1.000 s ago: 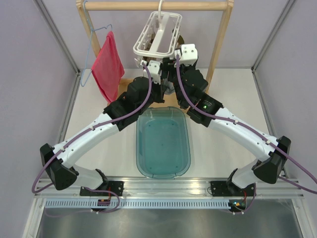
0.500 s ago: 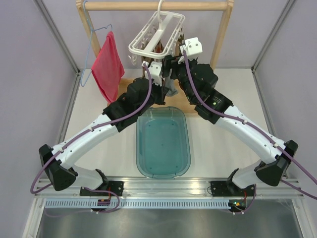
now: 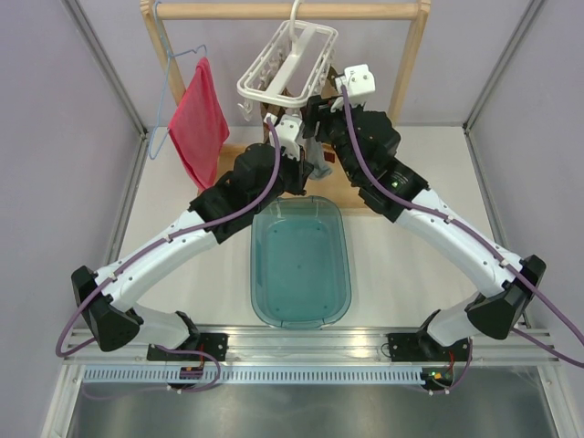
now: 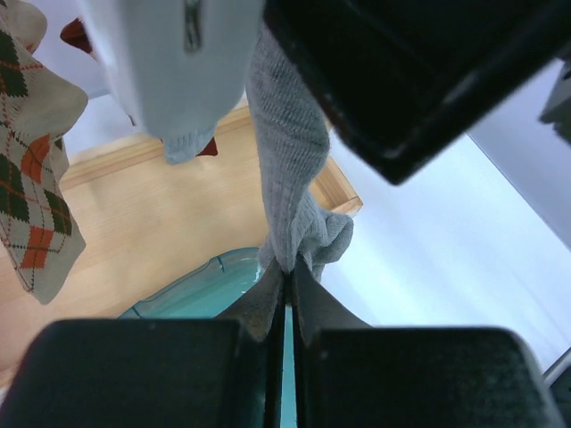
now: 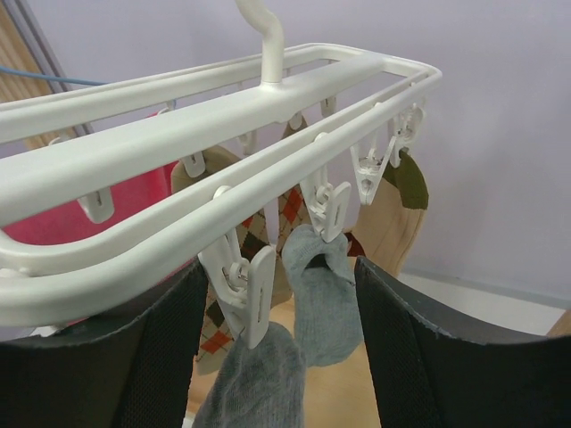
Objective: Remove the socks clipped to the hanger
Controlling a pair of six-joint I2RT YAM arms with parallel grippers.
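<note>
Under the twelve-o'clock rail (image 3: 283,11) my left gripper (image 4: 285,299) clamped a grey sock (image 4: 287,152) to pull; my right gripper (image 5: 278,343) gaped round a clip (image 5: 252,290).

top view: socks (image 3: 317,162) buried under the hanger (image 3: 287,59) and the arms (image 3: 255,173), can't count them. left wrist view chops the argyle sock (image 4: 31,178) at the left edge, and the grey sock (image 4: 290,160) vanishes behind a dark blurry block (image 4: 401,71). right wrist view cuts the lower grey sock (image 5: 259,383) off at the bottom.
</note>
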